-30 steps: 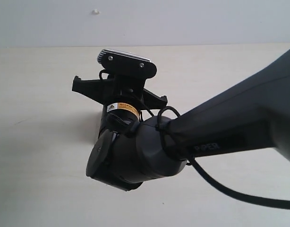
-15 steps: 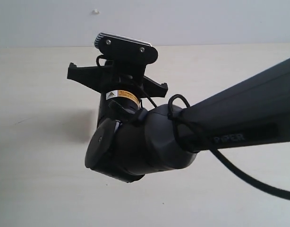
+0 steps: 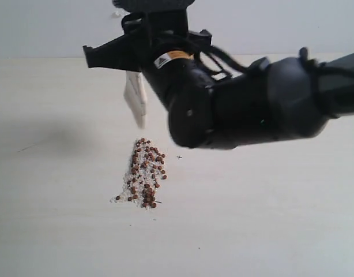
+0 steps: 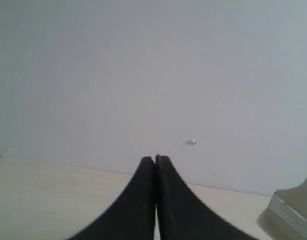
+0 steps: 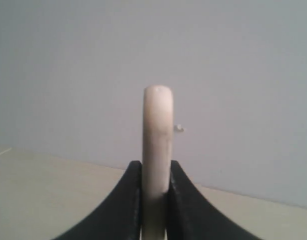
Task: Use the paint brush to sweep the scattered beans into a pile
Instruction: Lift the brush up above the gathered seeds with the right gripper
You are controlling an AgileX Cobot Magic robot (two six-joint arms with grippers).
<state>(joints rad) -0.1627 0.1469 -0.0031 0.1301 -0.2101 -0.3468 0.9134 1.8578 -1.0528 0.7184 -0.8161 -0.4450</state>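
Observation:
The beans [image 3: 145, 173] lie in a narrow reddish-brown pile on the pale table, mixed with white grains. Above and just behind the pile hang the cream bristles of the paint brush [image 3: 135, 103], clear of the table. In the right wrist view its pale wooden handle [image 5: 158, 130] stands edge-on between the jaws, and my right gripper [image 5: 156, 167] is shut on it. My left gripper [image 4: 155, 160] is shut with nothing between its fingers and does not show in the exterior view.
The dark right arm [image 3: 252, 109] spans the upper right of the exterior view. A grey wall [image 3: 50, 29] rises behind the table. A pale thing with a silvery edge [image 4: 289, 212] sits at the edge of the left wrist view; I cannot tell what it is.
The right arm has lifted up and back, uncovering the bean pile it hid before. The brush bristles now hang in view above the pile.

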